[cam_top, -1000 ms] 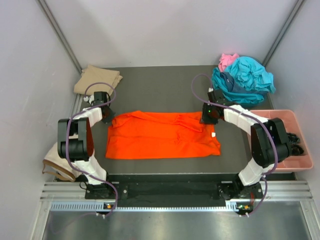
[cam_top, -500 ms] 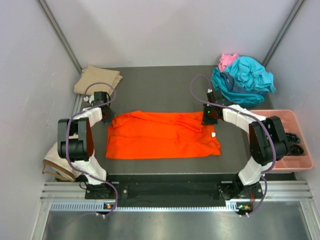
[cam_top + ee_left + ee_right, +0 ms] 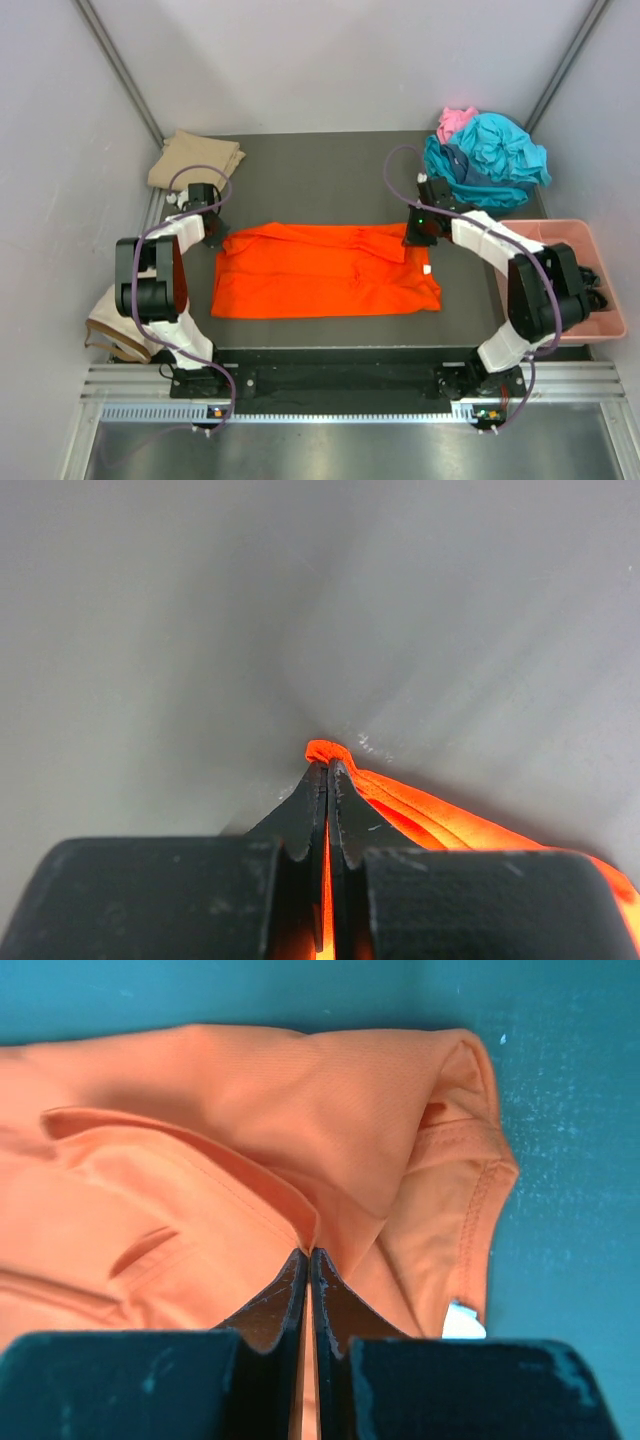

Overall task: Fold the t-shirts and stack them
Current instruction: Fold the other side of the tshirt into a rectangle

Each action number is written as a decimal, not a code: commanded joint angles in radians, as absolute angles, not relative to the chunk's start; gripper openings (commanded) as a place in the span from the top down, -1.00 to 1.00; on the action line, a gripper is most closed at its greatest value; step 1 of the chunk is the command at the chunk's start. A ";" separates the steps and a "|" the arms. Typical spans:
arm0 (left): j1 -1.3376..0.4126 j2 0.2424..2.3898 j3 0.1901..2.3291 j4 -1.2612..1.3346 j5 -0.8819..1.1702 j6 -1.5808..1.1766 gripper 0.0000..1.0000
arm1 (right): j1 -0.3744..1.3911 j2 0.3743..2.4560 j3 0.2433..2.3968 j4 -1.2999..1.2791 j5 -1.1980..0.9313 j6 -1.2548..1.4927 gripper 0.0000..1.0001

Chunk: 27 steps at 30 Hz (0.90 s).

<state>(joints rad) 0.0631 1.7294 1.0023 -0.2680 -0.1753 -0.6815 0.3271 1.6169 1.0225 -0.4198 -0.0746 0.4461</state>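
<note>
**Two robot arms pinch the far corners of an orange shirt lying flat on a dark surface**

Seen from above, a cream cap [image 3: 110, 325] hangs off the near left edge of the dark surface [image 3: 320, 180]. A folded tan shirt [image 3: 195, 158] lies in the far left corner.

Just right of these, the left arm reaches forward. The left fingers [image 3: 213, 232] are at the far left corner of the orange shirt [image 3: 320, 272]. In the left wrist view, the left fingers [image 3: 318, 790] are pressed together on a small bunched fold of the orange shirt [image 3: 430, 825]. A sliver of cloth shows between them and pokes out past their tips.

The orange shirt lies spread across the middle of the surface as a wide band, longer from left to right, with a few creases. A small white label [image 3: 427, 268] shows near its right edge.

The right fingers [image 3: 418, 232] are at the shirt's far right corner. In the right wrist view, the right fingers [image 3: 300, 1270] are closed on a raised ridge of the orange shirt [image 3: 300, 1110]. A stitched hem and the white label [image 3: 462, 1320] lie to their right.

In the far right corner, crumpled teal shirts [image 3: 490, 160] sit in a heap. A pink shirt [image 3: 456, 120] peeks out at the far side of the heap. A pink tray [image 3: 575, 285] sits at the right edge, nearer than the heap. The right arm's elbow hides part of it.
</note>
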 commanded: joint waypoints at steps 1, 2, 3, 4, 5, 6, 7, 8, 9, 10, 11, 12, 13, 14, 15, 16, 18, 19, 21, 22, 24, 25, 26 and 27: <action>0.066 1.672 1.037 -0.301 -0.219 -0.677 1.00 | 0.336 1.468 1.034 -0.460 -0.057 0.439 1.00; 0.066 1.671 1.038 -0.304 -0.221 -0.676 1.00 | 0.336 1.454 1.037 -0.471 -0.042 0.437 1.00; 0.069 1.671 1.046 -0.308 -0.221 -0.675 1.00 | 0.334 1.436 1.037 -0.480 -0.028 0.437 1.00; 0.072 1.669 1.051 -0.313 -0.219 -0.675 1.00 | 0.331 1.408 1.037 -0.488 -0.005 0.437 1.00; 0.074 1.669 1.055 -0.314 -0.219 -0.673 1.00 | 0.328 1.395 1.037 -0.503 -0.003 0.436 1.00; 0.078 1.663 1.063 -0.318 -0.218 -0.673 1.00 | 0.324 1.382 1.037 -0.509 0.021 0.440 1.00; 0.080 1.660 1.065 -0.318 -0.216 -0.672 1.00 | 0.315 1.373 1.035 -0.515 0.034 0.440 1.00; 0.080 1.655 1.069 -0.318 -0.209 -0.672 1.00 | 0.310 1.353 1.032 -0.526 0.035 0.443 1.00; 0.081 1.648 1.071 -0.318 -0.204 -0.672 1.00 | 0.305 1.345 1.029 -0.531 0.035 0.442 1.00; 0.081 1.641 1.074 -0.318 -0.199 -0.672 1.00 | 0.302 1.333 1.026 -0.532 0.040 0.443 1.00; 0.081 1.638 1.075 -0.318 -0.184 -0.670 1.00 | 0.298 1.318 1.019 -0.537 0.041 0.445 1.00; 0.080 1.629 1.077 -0.319 -0.181 -0.670 1.00 | 0.299 1.309 1.017 -0.541 0.046 0.445 1.00; 0.081 1.625 1.078 -0.321 -0.176 -0.670 1.00 | 0.298 1.302 1.014 -0.546 0.055 0.446 1.00; 0.081 1.620 1.078 -0.328 -0.170 -0.670 1.00 | 0.298 1.295 1.009 -0.552 0.061 0.448 1.00; 0.080 1.605 1.078 -0.330 -0.164 -0.670 1.00 | 0.298 1.283 1.006 -0.560 0.064 0.448 1.00; 0.081 1.595 1.078 -0.334 -0.161 -0.670 1.00 | 0.298 1.276 1.005 -0.564 0.072 0.449 1.00; 0.081 1.563 1.078 -0.342 -0.152 -0.666 1.00 | 0.296 1.256 0.999 -0.578 0.077 0.448 1.00; 0.081 1.552 1.078 -0.347 -0.150 -0.664 1.00 | 0.296 1.249 0.997 -0.583 0.081 0.448 1.00; 0.080 1.517 1.077 -0.360 -0.146 -0.657 1.00 | 0.296 1.227 0.993 -0.595 0.089 0.449 1.00; 0.081 1.506 1.075 -0.365 -0.144 -0.657 1.00 | 0.296 1.220 0.989 -0.598 0.090 0.449 1.00; 0.081 1.479 1.072 -0.380 -0.131 -0.652 1.00 | 0.296 1.201 0.988 -0.609 0.089 0.451 1.00; 0.080 1.470 1.071 -0.382 -0.118 -0.650 1.00 | 0.296 1.195 0.988 -0.620 0.089 0.451 1.00; 0.081 1.451 1.059 -0.383 -0.111 -0.650 1.00 | 0.296 1.189 0.985 -0.624 0.090 0.454 1.00; 0.081 1.442 1.051 -0.388 -0.103 -0.647 1.00 | 0.295 1.183 0.983 -0.627 0.089 0.457 1.00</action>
<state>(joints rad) 0.0727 1.5120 1.0454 -0.3717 -0.1276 -0.6708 0.3046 1.2392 0.9878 -0.5995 0.0559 0.4488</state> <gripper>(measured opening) 0.010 0.008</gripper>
